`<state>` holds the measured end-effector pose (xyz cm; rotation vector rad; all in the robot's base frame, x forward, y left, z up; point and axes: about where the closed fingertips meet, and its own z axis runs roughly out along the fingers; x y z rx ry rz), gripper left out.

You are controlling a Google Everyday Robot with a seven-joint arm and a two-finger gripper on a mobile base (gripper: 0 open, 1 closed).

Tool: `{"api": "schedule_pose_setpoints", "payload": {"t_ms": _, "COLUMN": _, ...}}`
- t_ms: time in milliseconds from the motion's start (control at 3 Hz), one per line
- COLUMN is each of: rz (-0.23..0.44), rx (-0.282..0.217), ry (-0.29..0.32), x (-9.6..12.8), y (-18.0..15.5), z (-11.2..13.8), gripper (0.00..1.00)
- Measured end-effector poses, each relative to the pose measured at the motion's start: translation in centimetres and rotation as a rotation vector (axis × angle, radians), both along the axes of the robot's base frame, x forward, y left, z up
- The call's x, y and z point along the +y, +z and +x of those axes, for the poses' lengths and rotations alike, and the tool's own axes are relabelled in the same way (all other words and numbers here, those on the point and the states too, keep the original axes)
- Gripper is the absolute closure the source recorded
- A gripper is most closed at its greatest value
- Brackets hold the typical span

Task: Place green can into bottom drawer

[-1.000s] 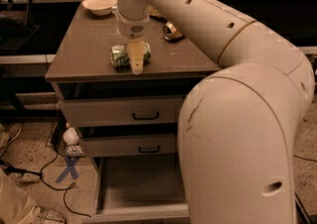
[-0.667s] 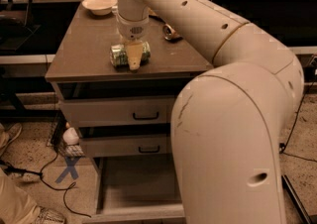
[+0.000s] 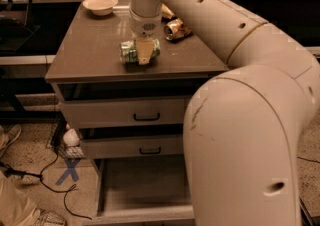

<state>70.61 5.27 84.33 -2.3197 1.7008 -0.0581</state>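
The green can [image 3: 131, 51] lies on its side at the middle of the cabinet top [image 3: 90, 55]. My gripper [image 3: 144, 52] comes down from above and is shut on the can, one cream finger [image 3: 144, 50] across its front, holding it at or just above the surface. The bottom drawer [image 3: 142, 187] is pulled open below the two upper drawers and its grey floor is bare. My large arm link [image 3: 245, 150] hides the drawer's right part.
An orange-brown can [image 3: 175, 29] lies behind and to the right of the gripper. A white bowl [image 3: 100, 4] stands at the back left of the cabinet top. The two upper drawers [image 3: 135, 114] are shut. A cable and a blue tape cross [image 3: 68, 170] lie on the floor at left.
The gripper and the green can have shifted together slightly to the right. The elbow link has moved further right in the foreground.
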Motion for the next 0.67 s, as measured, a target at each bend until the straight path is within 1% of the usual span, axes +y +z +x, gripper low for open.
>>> {"api": "schedule_pose_setpoints", "payload": {"t_ms": 333, "rz": 0.049, "rx": -0.019, "ry": -0.05, "x": -3.7, "y": 2.3, "z": -1.5, "gripper": 1.0}}
{"api": "schedule_pose_setpoints", "payload": {"t_ms": 667, "rz": 0.082, "rx": -0.001, "ry": -0.139, "x": -8.6, "y": 3.3, "z": -3.8, "gripper": 1.0}}
